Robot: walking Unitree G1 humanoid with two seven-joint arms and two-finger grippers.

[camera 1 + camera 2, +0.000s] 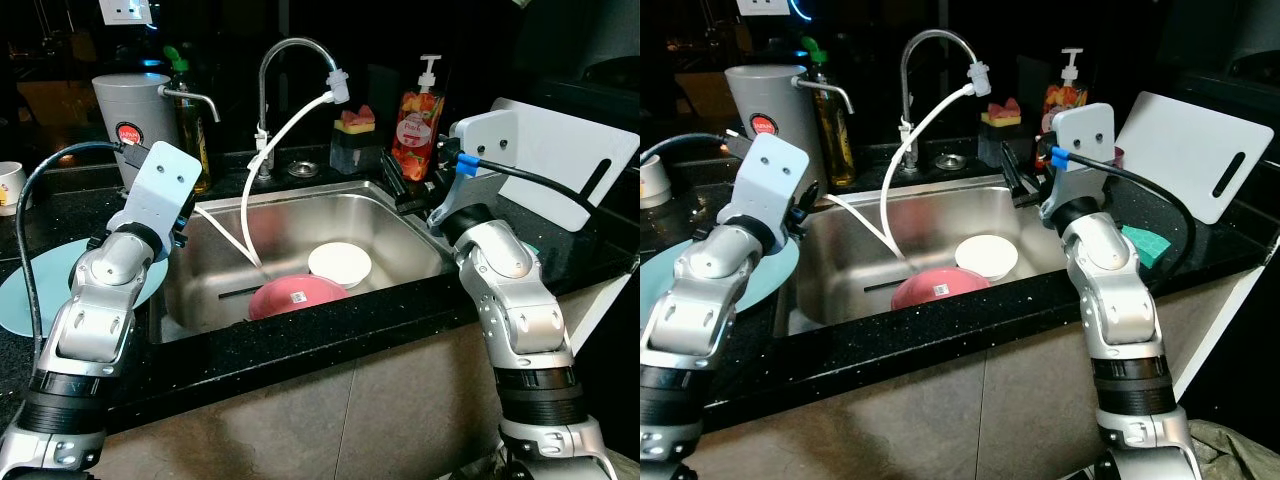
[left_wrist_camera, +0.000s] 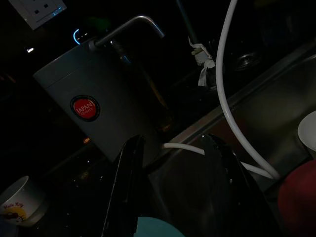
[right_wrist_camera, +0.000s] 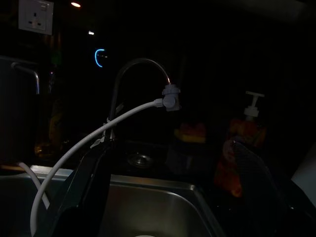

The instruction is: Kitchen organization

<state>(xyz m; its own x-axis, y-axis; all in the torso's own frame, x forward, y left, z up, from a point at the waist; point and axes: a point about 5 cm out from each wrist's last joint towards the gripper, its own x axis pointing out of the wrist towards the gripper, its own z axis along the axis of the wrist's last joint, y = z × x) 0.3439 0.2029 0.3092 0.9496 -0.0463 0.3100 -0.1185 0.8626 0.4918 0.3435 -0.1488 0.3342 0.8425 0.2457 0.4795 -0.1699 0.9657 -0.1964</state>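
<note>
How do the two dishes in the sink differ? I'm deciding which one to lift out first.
The red dish is larger and lies nearest the sink's front wall; the white dish is smaller and sits further back, towards the right. The red dish carries a small white label, while the white dish looks plain. Both are round and rest on the bottom of the steel sink, and neither gripper touches them.

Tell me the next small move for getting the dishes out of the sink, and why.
Probably lower the right gripper toward the white bowl. Both grippers are open and empty above the sink rim, the bowl sits on that arm's side next to the upturned red bowl, and the white hose lies more in the left gripper's path.
</note>
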